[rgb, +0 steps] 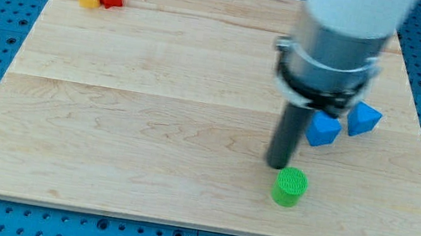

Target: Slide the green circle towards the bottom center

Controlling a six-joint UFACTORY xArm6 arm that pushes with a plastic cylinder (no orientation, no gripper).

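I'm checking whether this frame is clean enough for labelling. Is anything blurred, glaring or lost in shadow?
Camera view: lighting is even and soft, with no harsh glare on the wooden board; the arm's large pale housing near the lens looks soft and slightly blurred; the green circle is sharp, but my tip just above it is blurred; only faint shadows sit under the blue blocks.

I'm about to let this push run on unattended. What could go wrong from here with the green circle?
1. The green circle already sits near the board's bottom edge; an overlong push could slide it off.
2. My tip meets the circle at its upper left, off-centre, so the round block may roll aside toward the view's right instead of toward bottom centre.
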